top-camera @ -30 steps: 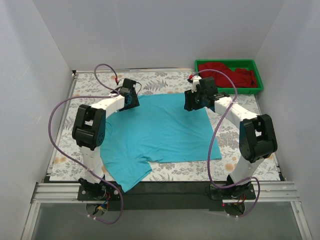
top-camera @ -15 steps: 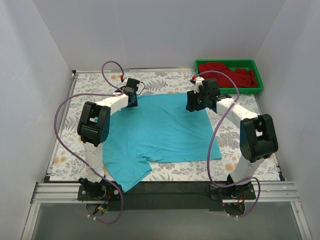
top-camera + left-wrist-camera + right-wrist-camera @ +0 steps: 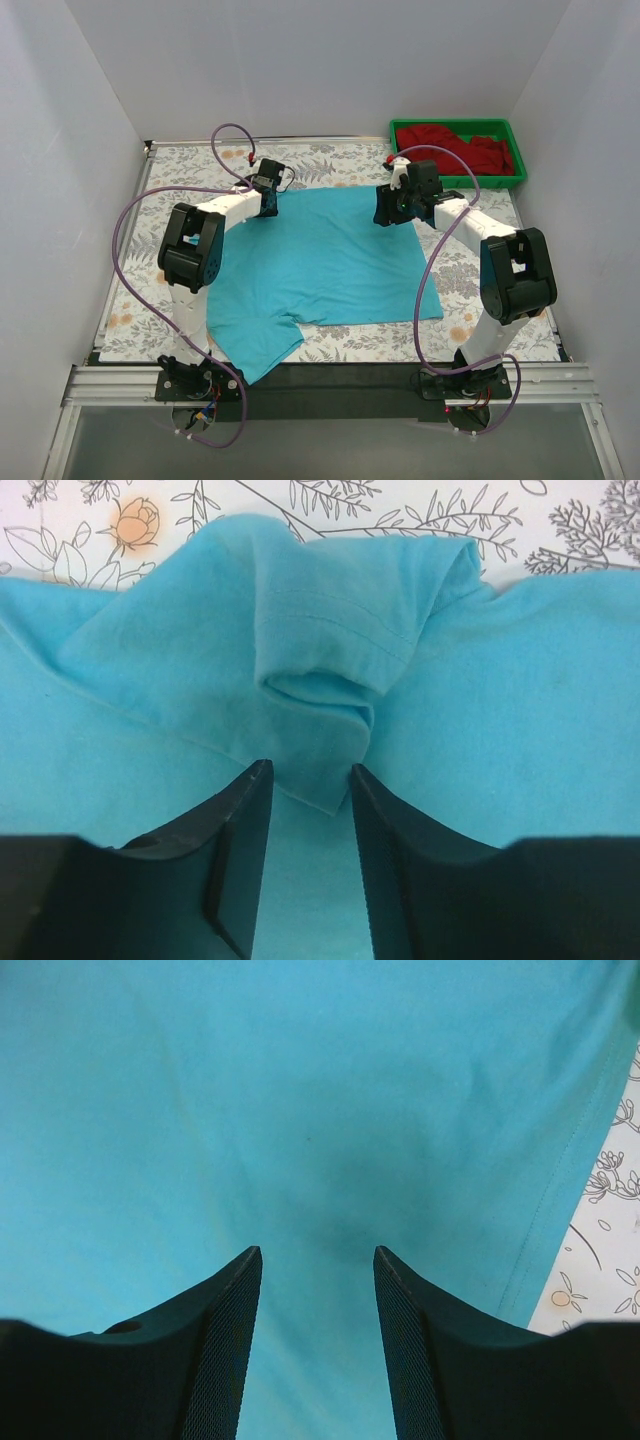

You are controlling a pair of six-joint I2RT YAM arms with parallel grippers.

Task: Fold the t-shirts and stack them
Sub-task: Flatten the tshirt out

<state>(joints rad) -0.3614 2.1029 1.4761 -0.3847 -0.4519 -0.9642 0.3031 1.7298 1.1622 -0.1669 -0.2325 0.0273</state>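
A: Where is the blue shirt (image 3: 320, 260)?
B: Spread flat mid-table (image 3: 330, 160), one sleeve trailing at 7 o'clock. Red shirt (image 3: 455, 145) heaped in the tray (image 3: 520, 172), 1 o'clock.
A: Grippers?
B: Left gripper (image 3: 310, 770) at the shirt's 11 o'clock corner, jaws apart round a pucker of cloth; biting or not, cannot tell. Right gripper (image 3: 318, 1252) near the 1 o'clock corner, released, flat cloth beneath.
A: Advice?
B: Likely the far-edge pickup. Seat cloth deep in both, lift level, draw toward 6 o'clock. An uneven lift would probably skew the fold.
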